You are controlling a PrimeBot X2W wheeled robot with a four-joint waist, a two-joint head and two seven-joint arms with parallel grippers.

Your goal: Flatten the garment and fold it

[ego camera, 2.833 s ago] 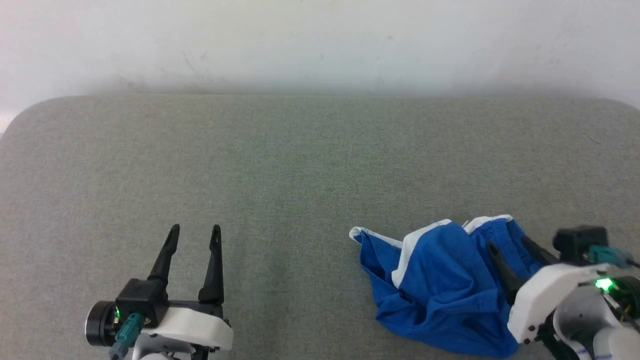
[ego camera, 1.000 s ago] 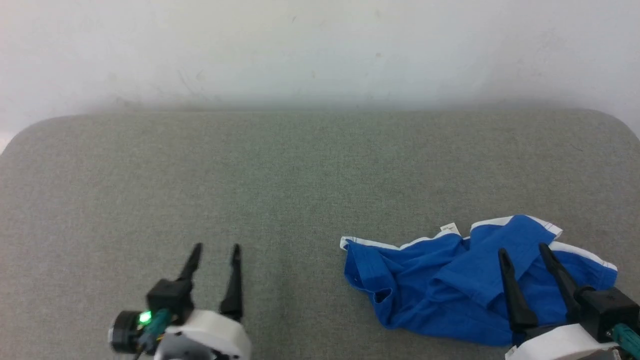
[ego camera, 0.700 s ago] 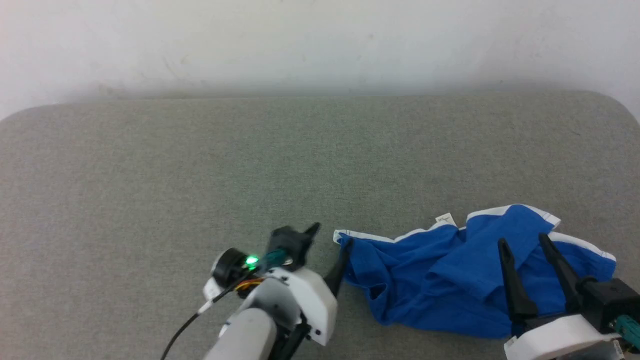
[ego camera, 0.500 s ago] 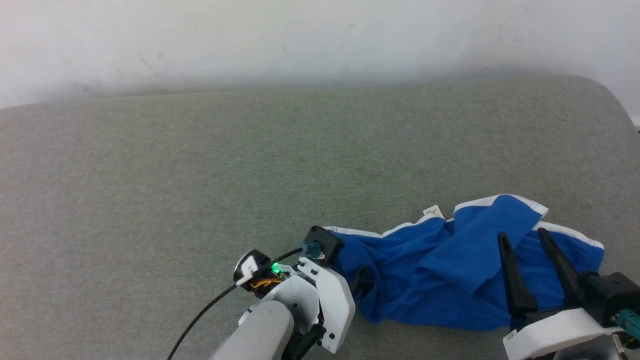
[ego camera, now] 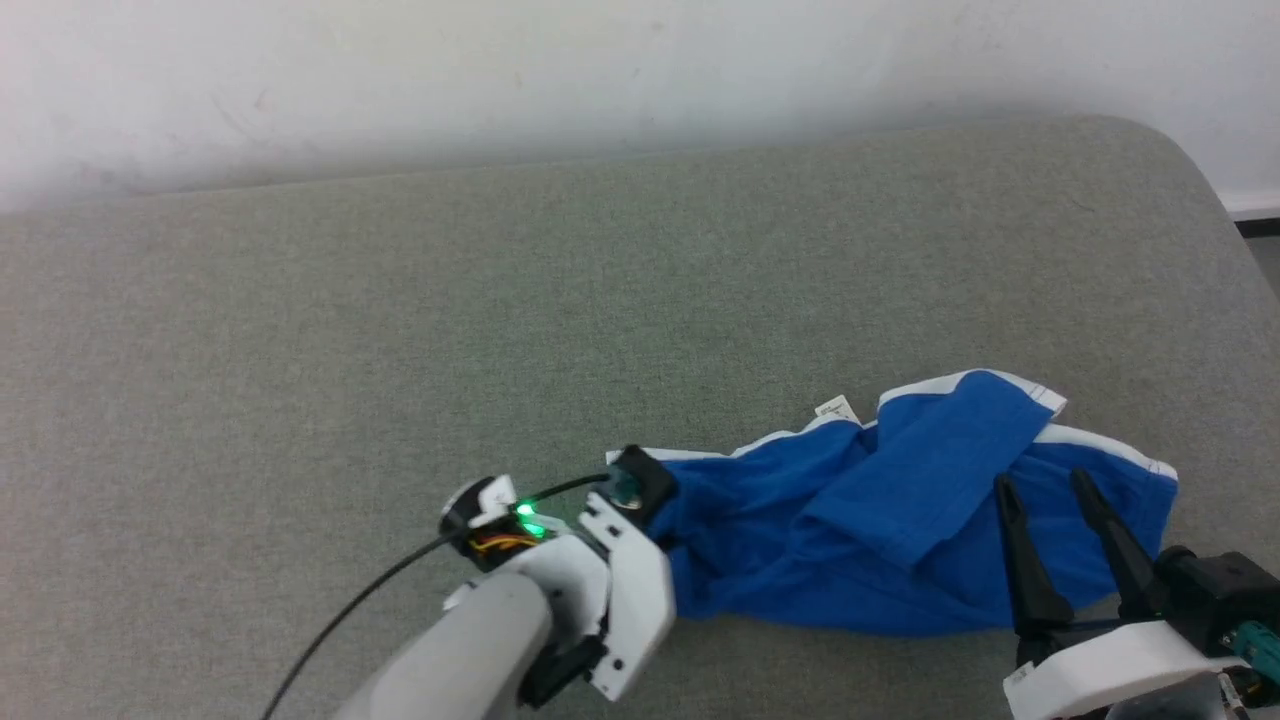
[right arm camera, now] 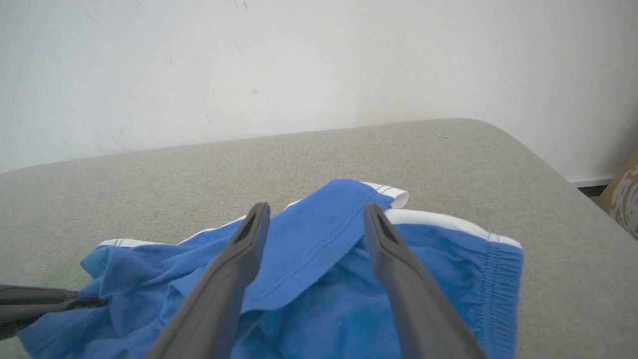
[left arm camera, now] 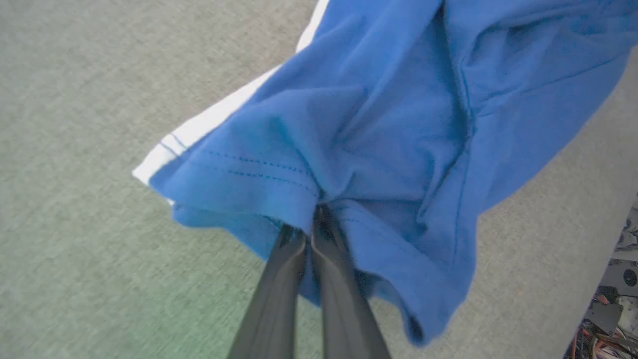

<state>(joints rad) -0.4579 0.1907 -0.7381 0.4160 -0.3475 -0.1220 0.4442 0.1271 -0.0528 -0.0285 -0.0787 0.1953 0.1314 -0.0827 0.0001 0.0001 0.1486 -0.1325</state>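
**Operator:** State the work surface and where the garment lies.

**Technician:** The grey padded surface (ego camera: 400,300) runs up to a white wall (ego camera: 600,60) on its far side. The garment (ego camera: 780,560) lies crumpled on the near right part of the surface. Its long axis runs left to right, and a blue flap (ego camera: 930,470) is folded across its middle.

**Operator:** State the condition of each gripper.

**Technician:** The left gripper (left arm camera: 315,219) is closed on the garment's left end, with a pinch of blue hem cloth between its fingers. The right gripper (ego camera: 1041,482) stands wide and holds nothing. It is poised over the garment's right end, fingers pointing far.

**Operator:** Which relation governs the next move?

**Technician:** As a judgement: the garment extends rightward from the left gripper's pinch, so spreading it calls for a second grasp at the right end. The right arm is the nearer one, and the cloth lies under and just beyond its fingertips.

**Operator:** What does each view add?

**Technician:** The left wrist view confirms the pinch, which the wrist hides in the head view. The right wrist view shows the gathered elastic waistband (right arm camera: 493,284) at the right edge. The head view shows the small white tag (ego camera: 833,408) at the far edge. The right fingers do not touch the cloth.
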